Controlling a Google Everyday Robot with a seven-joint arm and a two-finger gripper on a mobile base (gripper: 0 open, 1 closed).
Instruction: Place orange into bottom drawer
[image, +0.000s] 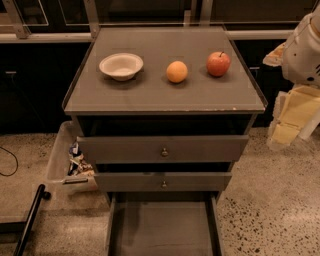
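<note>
The orange (177, 71) sits on the grey cabinet top (165, 95), near the middle, between a white bowl (121, 65) on its left and a red-orange apple (218, 63) with a stem on its right. The bottom drawer (162, 227) is pulled out at the foot of the cabinet and its flat grey floor holds nothing. My gripper (292, 117) hangs off the cabinet's right side, above the level of the top and well to the right of the orange. It holds nothing.
Two brass-knobbed drawers (164, 151) above the bottom one stand slightly pulled out. A clear bin (70, 162) with packets stands on the floor left of the cabinet. A black pole (30, 220) leans at lower left. Speckled floor lies on both sides.
</note>
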